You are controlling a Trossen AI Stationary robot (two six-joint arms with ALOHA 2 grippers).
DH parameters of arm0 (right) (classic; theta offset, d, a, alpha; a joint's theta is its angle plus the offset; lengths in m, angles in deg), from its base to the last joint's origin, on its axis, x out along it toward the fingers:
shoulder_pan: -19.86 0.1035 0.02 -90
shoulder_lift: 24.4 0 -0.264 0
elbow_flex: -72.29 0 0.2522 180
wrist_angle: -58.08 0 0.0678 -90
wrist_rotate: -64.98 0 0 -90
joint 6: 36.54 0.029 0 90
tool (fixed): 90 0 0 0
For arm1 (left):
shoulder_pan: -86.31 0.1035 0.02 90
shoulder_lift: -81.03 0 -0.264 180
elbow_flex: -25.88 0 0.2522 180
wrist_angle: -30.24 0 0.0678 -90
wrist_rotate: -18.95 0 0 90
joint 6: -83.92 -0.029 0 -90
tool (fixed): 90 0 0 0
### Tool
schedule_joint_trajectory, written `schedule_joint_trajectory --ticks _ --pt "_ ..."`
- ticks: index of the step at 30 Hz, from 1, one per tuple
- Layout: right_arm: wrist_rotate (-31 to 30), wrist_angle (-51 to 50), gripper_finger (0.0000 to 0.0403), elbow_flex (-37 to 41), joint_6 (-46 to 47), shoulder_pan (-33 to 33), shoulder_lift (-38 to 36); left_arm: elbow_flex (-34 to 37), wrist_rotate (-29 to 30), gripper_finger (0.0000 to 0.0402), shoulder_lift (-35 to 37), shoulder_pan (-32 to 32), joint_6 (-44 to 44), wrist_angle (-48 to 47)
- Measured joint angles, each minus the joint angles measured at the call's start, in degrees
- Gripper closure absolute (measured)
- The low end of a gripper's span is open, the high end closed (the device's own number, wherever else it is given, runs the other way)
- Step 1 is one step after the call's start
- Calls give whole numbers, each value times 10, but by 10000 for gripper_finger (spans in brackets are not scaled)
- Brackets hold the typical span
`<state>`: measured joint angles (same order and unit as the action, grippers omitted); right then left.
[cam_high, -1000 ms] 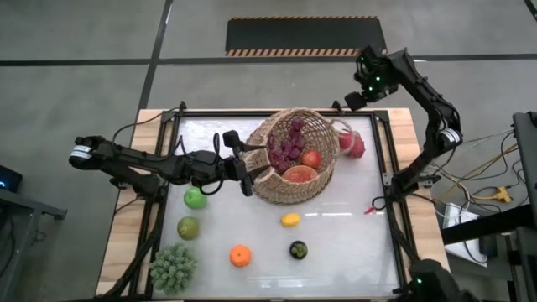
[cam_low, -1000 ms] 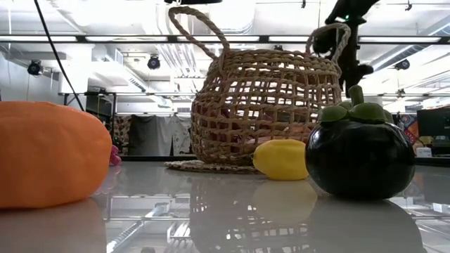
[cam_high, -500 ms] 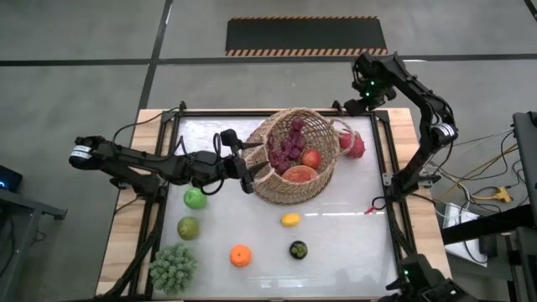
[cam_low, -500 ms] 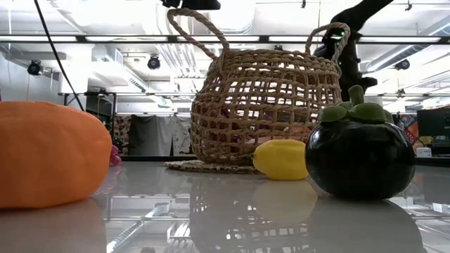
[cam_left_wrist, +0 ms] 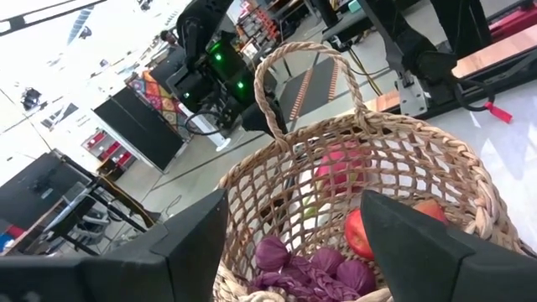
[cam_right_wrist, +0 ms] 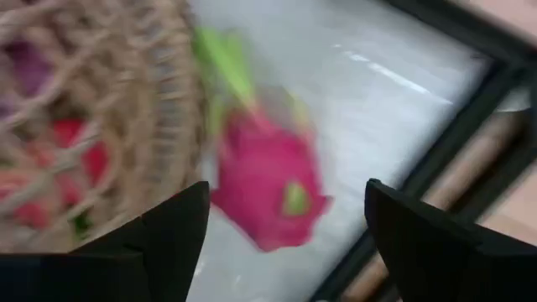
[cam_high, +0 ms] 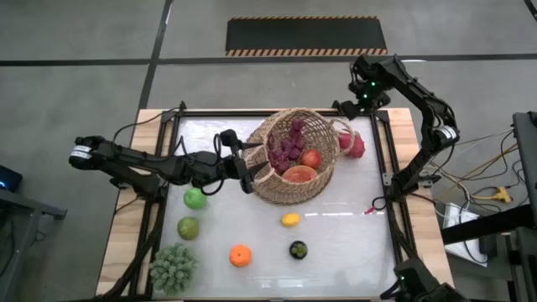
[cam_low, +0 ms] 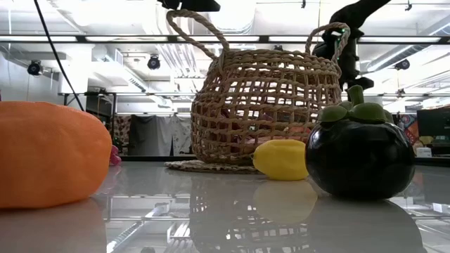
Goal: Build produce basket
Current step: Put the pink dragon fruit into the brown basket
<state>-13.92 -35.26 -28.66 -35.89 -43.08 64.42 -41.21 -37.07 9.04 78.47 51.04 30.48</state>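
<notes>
The tan wicker basket [cam_high: 295,156] stands in the table's middle, tilted, and holds purple grapes [cam_high: 286,148], a red apple [cam_high: 311,158] and a watermelon slice [cam_high: 299,174]. My left gripper [cam_high: 241,164] is open at the basket's left rim, and the left wrist view shows its fingers wide on either side of the basket [cam_left_wrist: 352,193]. My right gripper [cam_high: 362,94] is open and hovers over the table's far right corner, above a pink dragon fruit [cam_right_wrist: 264,189] that lies against the basket's right handle [cam_high: 342,127]. My left gripper reaches level from the table's left toward the basket's left rim [cam_high: 256,168], fingers spread to each side of it. Whether a finger touches the wicker, I cannot tell.
A green apple [cam_high: 195,198], a pear [cam_high: 188,227], a green spiky bunch [cam_high: 174,267], an orange [cam_high: 241,255], a lemon [cam_high: 290,220] and a dark mangosteen [cam_high: 298,249] lie loose on the near half. A black frame [cam_high: 382,168] rims the table.
My right gripper has drifted a little toward the table's left and near side, closer to the dragon fruit and the basket's right handle, staying open. The basket and my left gripper have kept still.
</notes>
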Motion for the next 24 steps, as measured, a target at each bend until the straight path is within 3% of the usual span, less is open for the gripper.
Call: schedule_joint_trajectory --ticks 6,24 --pt "-47 -18 101 22 17 28 -2 1 1 147 0 0 -5 0" --pt "-52 59 65 173 17 76 -44 3 10 147 0 0 -6 -9"
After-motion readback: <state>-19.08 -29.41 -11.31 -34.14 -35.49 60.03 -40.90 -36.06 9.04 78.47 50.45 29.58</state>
